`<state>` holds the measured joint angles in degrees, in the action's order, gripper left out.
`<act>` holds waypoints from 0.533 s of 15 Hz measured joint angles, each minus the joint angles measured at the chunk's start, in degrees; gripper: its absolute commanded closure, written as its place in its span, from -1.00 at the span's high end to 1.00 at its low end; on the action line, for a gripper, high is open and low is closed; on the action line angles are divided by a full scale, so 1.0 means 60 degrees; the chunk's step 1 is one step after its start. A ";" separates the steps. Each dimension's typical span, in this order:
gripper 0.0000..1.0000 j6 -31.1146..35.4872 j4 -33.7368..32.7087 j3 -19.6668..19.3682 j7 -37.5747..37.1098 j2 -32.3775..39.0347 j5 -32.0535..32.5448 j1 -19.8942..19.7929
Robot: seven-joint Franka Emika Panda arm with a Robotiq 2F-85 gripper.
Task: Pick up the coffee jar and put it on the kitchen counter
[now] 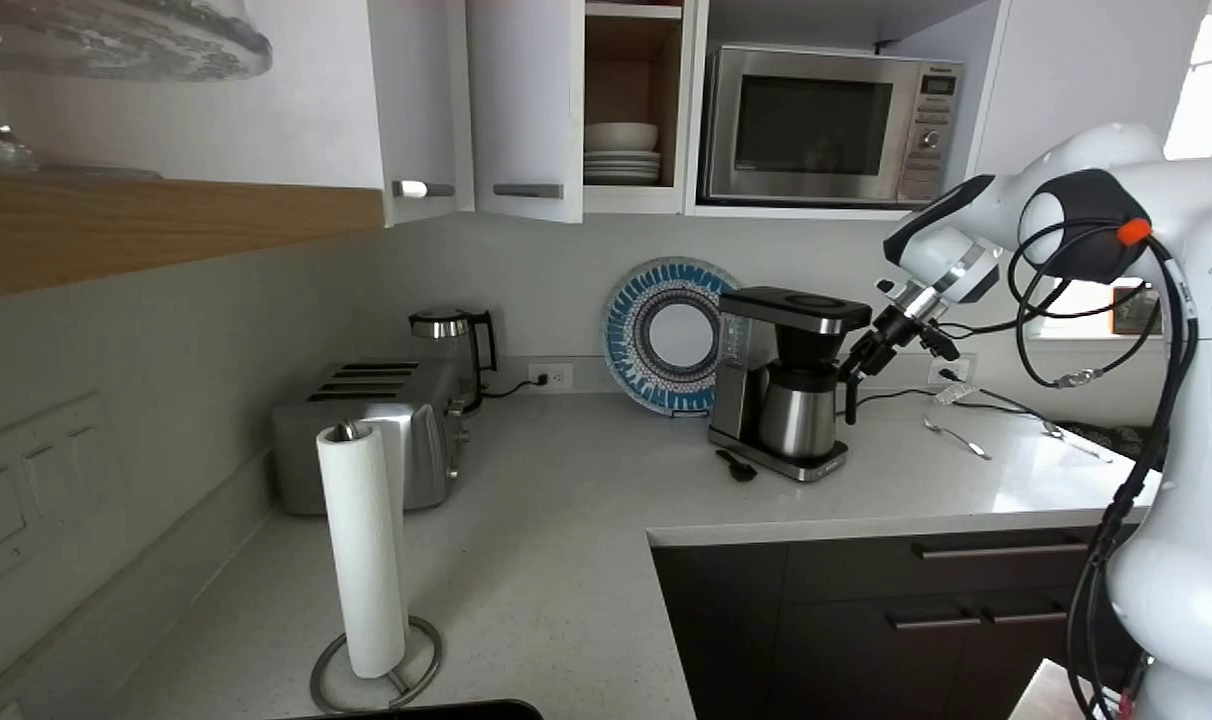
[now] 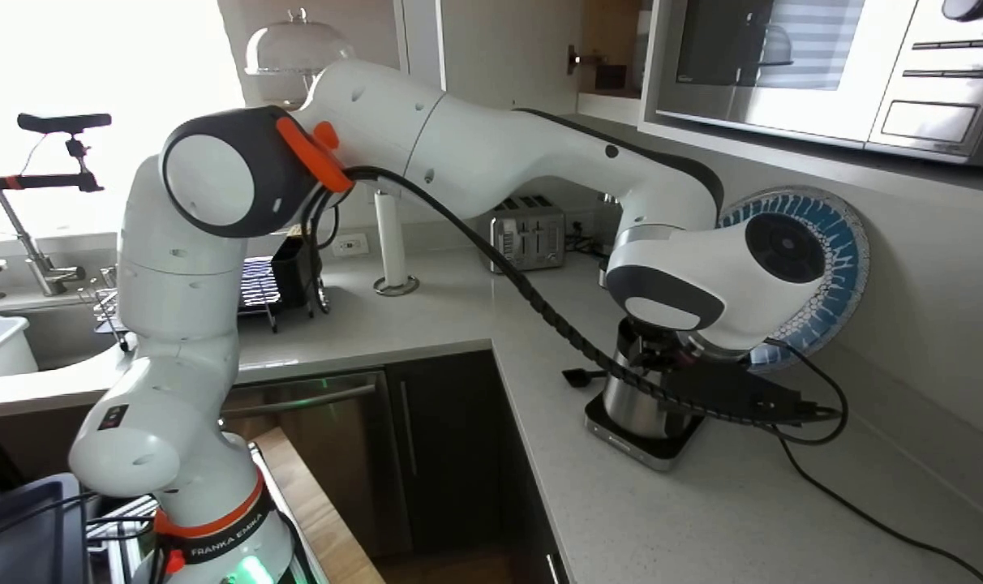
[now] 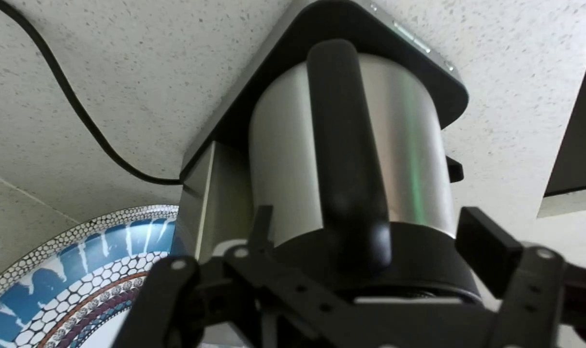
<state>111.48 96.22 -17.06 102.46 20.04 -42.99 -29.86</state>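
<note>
"On the pale kitchen counter [image 1: 556, 470], how was the coffee jar [image 1: 798, 418] placed?"

"Upright. It was seated on the base [image 1: 814, 468] of the coffee machine [image 1: 732, 395], with its black lid [image 1: 804, 378] tucked under the brew head [image 1: 808, 346], and its steel body was seen in both exterior views."

"And the gripper [image 3: 370, 227], how was it posed?"

"Its fingers [image 3: 489, 251] were spread apart, and in the wrist view the jar's black handle [image 3: 344, 121] was framed between them (whether the jar's body was touched could not be told)."

"What else was recorded at the scene?"

"A small black scoop [image 1: 739, 468] was laid just beside the machine, and a blue-patterned plate [image 1: 679, 336] was propped upright near the wall [image 1: 546, 290]. Farther along, in an exterior view, a silver toaster [image 1: 428, 445] was set behind a roll of paper towels [image 1: 361, 550]."
</note>
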 measured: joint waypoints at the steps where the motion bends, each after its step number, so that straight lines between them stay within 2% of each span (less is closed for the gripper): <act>1: 0.24 -0.0162 -0.0135 0.0045 0.0018 0.0087 -0.0080 -0.0053; 4: -0.28 -0.0537 -0.0439 0.0115 0.0021 0.0261 -0.0147 -0.0163; 8: -0.82 -0.0958 -0.0708 0.0120 0.0024 0.0411 -0.0143 -0.0331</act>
<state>105.73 91.98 -16.34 102.60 22.51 -43.85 -31.84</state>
